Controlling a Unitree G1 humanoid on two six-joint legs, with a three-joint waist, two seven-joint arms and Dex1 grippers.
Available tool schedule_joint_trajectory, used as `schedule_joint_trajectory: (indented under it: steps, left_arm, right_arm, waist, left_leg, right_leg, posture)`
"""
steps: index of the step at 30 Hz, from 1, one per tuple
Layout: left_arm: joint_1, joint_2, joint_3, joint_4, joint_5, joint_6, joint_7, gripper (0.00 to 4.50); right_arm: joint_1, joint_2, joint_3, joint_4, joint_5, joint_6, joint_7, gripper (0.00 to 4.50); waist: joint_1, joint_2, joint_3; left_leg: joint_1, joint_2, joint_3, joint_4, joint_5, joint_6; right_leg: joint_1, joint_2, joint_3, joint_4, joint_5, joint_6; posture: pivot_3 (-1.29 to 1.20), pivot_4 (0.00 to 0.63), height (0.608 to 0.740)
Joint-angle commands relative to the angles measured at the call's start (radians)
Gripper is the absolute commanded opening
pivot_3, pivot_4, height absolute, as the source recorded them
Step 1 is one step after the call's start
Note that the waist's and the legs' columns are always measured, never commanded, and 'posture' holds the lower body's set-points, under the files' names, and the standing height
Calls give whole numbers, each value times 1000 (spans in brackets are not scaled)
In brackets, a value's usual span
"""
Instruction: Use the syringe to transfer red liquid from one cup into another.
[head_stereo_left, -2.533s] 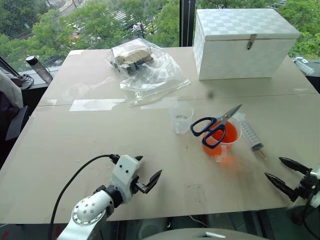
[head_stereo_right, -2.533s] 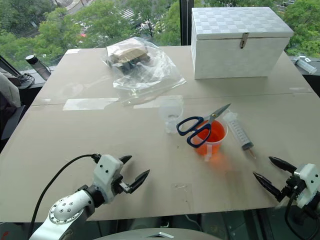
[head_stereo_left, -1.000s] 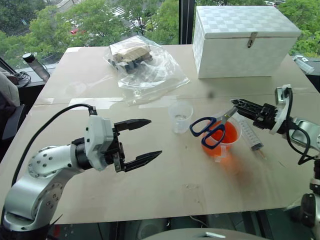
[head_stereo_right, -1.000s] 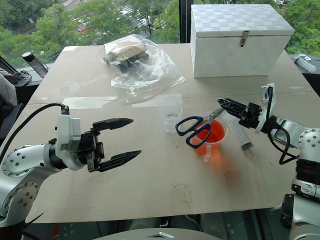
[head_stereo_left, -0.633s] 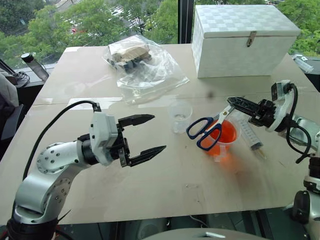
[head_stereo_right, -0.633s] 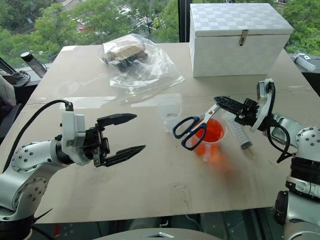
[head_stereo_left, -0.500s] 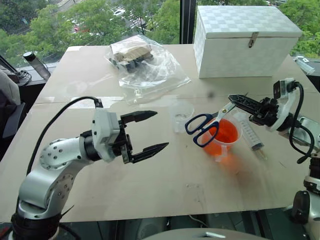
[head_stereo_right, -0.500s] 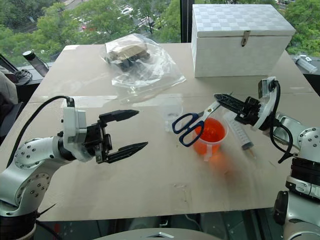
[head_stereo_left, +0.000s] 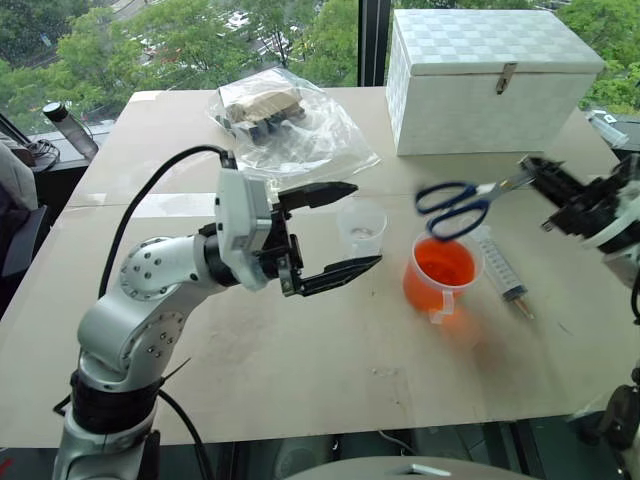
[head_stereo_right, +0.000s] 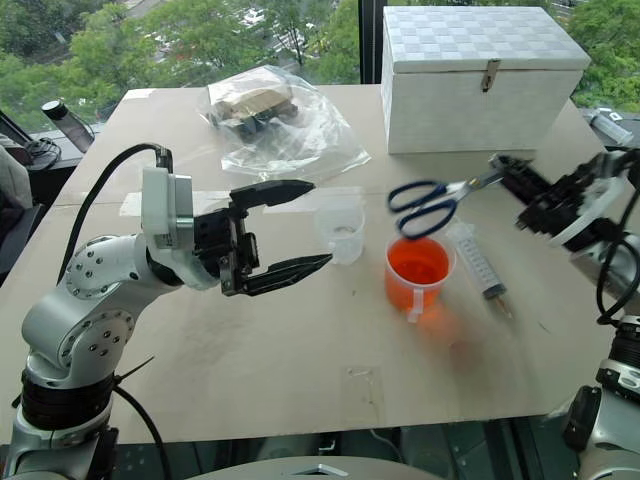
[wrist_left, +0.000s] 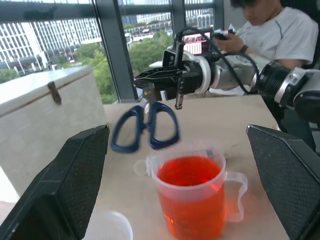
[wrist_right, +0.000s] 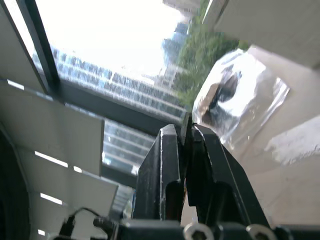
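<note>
The handled cup (head_stereo_left: 440, 275) of red liquid (head_stereo_left: 443, 261) stands right of the table's middle. The small handleless cup (head_stereo_left: 362, 228) stands just to its left. The syringe (head_stereo_left: 503, 272) lies flat on the table to the right of the handled cup. My right gripper (head_stereo_left: 533, 172) is shut on the blade tip of the blue-handled scissors (head_stereo_left: 458, 204). It holds them in the air above and behind the handled cup. My left gripper (head_stereo_left: 364, 226) hangs open just left of the small cup, above the table. In its wrist view the handled cup (wrist_left: 192, 200) sits between its fingers (wrist_left: 75, 190).
A white box (head_stereo_left: 490, 80) stands at the back right. A clear plastic bag (head_stereo_left: 285, 130) with items lies at the back middle. A dark bottle (head_stereo_left: 75, 135) stands past the table's left edge. A person (wrist_left: 270, 30) sits beyond the right side.
My right gripper has shut on the scissors' blade and lifted them off the handled cup, up and to the right. My left gripper has moved right and up, close to the small cup.
</note>
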Motion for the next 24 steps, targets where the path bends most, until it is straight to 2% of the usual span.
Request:
schedule_joint_trajectory:
  steps: [1, 6, 13, 15, 16, 22, 23, 24]
  left_arm:
    - [-79, -20, -57, 46, 38, -8, -6, 4500]
    - [-229, -73, -142, 143, 105, 58, 60, 4500]
    - [-357, -167, -212, 193, 161, 146, 149, 4500]
    - [-371, -179, -213, 205, 170, 149, 152, 4500]
    - [-380, -185, -209, 215, 172, 150, 153, 4500]
    - [-383, -192, -199, 227, 181, 149, 140, 4500]
    - [-380, -191, -197, 225, 181, 149, 137, 4500]
    - [-376, -187, -195, 222, 180, 150, 134, 4500]
  right_arm:
    - [-18, -93, -87, 95, -42, -83, 7, 40]
    - [20, -184, -80, 223, -286, -160, 95, 40]
    - [99, -182, -57, 250, -623, -346, 171, 40]
    - [107, -173, -64, 242, -696, -414, 207, 743]
    - [110, -174, -75, 245, -721, -433, 217, 903]
    - [112, -217, -113, 301, -901, -583, 244, 4071]
    - [114, -233, -130, 302, -902, -576, 269, 4445]
    - [122, -245, -151, 274, -866, -519, 323, 4445]
  waist:
    - [1, 0, 0]
    - [-5, 0, 0]
    - [-4, 1, 1]
    - [-5, 2, 1]
    - [-4, 2, 1]
    - [-4, 2, 1]
    - [-3, 2, 1]
    - [-2, 3, 1]
  left_leg:
    - [0, 0, 0, 0, 0, 0]
    - [0, 0, 1, 0, 0, 0]
    - [0, 1, 3, 0, 1, -1]
    - [0, 1, 4, 0, 1, -1]
    - [0, 1, 4, 0, 1, -2]
    - [0, 1, 5, 0, 1, -2]
    - [0, 1, 5, 0, 1, -2]
    - [0, 1, 5, 0, 1, -3]
  right_leg:
    - [0, 1, 0, 0, 0, 0]
    - [0, 2, 1, 0, 0, 0]
    - [-1, 3, 3, 0, -1, 2]
    - [-2, 3, 5, 0, -1, 2]
    - [-2, 3, 5, 0, -1, 2]
    - [-2, 3, 5, 1, -1, 2]
    - [-2, 3, 5, 0, -1, 2]
    - [-2, 3, 5, 0, -1, 2]
  posture:
    - [0, 150, 740]
    - [0, 150, 740]
    - [0, 150, 740]
    - [0, 150, 740]
    - [0, 150, 740]
    - [0, 150, 740]
    - [0, 150, 740]
    - [0, 150, 740]
